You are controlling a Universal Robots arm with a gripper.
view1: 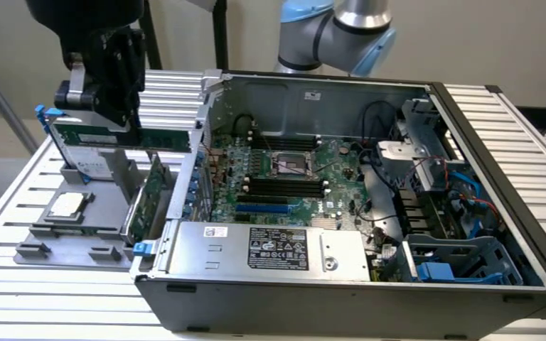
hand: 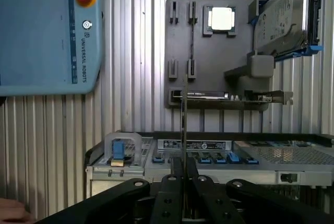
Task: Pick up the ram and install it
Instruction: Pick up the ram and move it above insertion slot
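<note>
Exterior view: black fingers point(view1: 119, 99) grip the long, thin green ram stick point(view1: 164, 138), hanging just beneath them. Keep it level and edge-straight between them; any tilt would likely spoil seating.

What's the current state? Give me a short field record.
hand: black robot hand, shut on the long thin green ram stick
ram: held level above the tray, outside the case
tray: grey parts tray on the slatted metal table; holds square silver processor, green expansion card, silver hard drive
case: open black computer case, to the exterior view's right of the tray
slots: long black memory slots, no stick seen in them
</note>
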